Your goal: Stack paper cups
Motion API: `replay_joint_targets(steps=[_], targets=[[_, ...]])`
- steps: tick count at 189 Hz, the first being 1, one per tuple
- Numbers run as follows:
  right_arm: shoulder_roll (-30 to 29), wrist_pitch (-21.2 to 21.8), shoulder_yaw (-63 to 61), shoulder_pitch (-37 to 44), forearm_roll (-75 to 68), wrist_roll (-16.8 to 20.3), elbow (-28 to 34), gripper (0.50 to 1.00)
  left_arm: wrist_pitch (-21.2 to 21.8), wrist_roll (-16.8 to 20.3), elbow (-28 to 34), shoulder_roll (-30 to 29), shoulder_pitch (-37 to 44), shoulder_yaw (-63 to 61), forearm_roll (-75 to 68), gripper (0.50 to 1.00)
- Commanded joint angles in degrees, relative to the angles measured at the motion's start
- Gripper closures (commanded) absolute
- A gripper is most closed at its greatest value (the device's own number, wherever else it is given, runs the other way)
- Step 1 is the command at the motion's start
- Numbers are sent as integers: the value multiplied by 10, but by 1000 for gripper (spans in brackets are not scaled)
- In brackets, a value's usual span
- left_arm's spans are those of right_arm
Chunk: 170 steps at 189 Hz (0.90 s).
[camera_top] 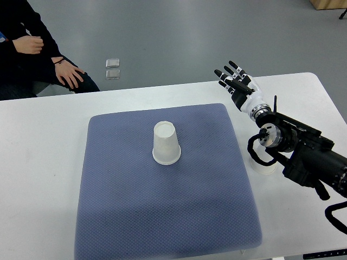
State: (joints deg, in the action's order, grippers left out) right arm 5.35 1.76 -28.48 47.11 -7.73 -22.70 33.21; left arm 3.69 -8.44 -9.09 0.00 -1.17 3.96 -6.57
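A white paper cup point(165, 143) stands upside down near the middle of the blue-grey mat point(135, 216). My right hand point(234, 80) is over the white table beyond the mat's far right corner, fingers spread and holding nothing, well to the right of that cup. A second white object point(264, 167), perhaps another cup, stands on the table just right of the mat, mostly hidden under my right forearm point(295, 146). The left arm is not in view.
The white table point(38, 162) runs the full width under the mat. A person in dark clothes sits beyond the far left edge, one hand point(69, 75) on a knee. Two small shiny objects point(113, 68) lie on the grey floor behind the table.
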Motion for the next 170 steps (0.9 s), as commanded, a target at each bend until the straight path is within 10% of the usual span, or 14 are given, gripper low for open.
replay_joint_targets(steps=[1,170], targets=[[0,0,0,0,0,0,0,587,0,0,-1,0,-1,0,0,500],[-1,-2,1,-2,0,0,0,587,0,2,0,0,3,0,0,500]])
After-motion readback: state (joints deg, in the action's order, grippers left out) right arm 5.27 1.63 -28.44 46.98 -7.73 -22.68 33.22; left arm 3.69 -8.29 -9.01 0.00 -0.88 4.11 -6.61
